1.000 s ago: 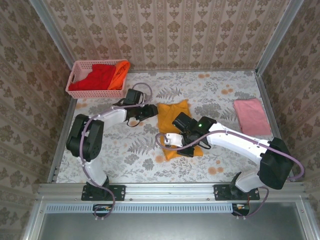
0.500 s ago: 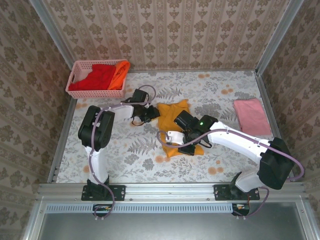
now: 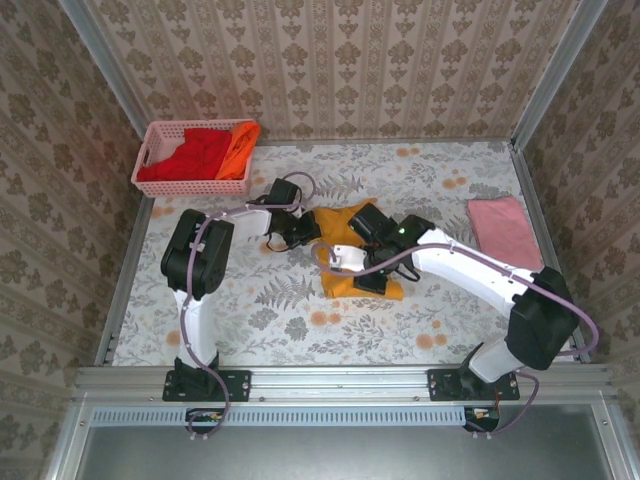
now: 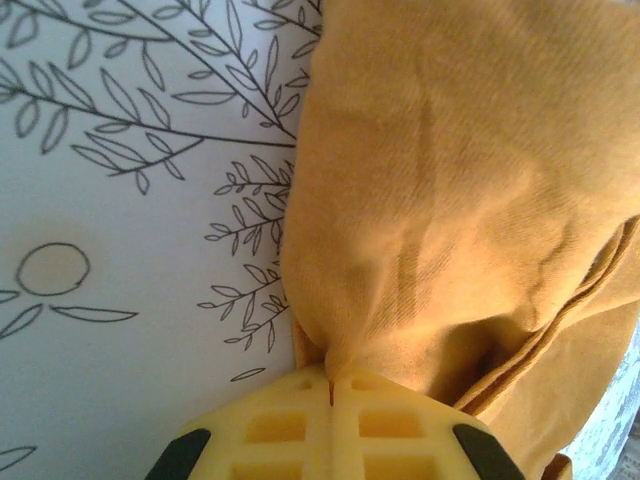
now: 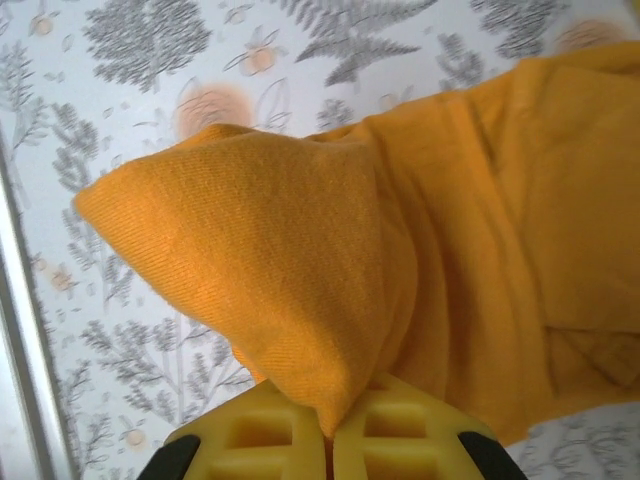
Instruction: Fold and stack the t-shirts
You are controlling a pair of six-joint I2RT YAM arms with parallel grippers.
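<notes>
You have the pink t-shirt (image 3: pixel 503 232) folded at 3 o'clock. The left gripper (image 4: pixel 330 382) and right gripper (image 5: pixel 328 425) each clamp the yellow t-shirt (image 4: pixel 450 200), apparently mid-fold. The red t-shirt (image 3: pixel 200 155) and orange t-shirt (image 3: pixel 238 148) at 10 o'clock are not yet folded.

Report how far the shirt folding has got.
Done: the pale pink shirt lies folded at the table's right side. In hand: the left gripper and right gripper are both shut on the golden-yellow shirt, mid-fold. Left: the red shirt and orange shirt lie bunched in the pink basket; nothing is stacked yet.
</notes>
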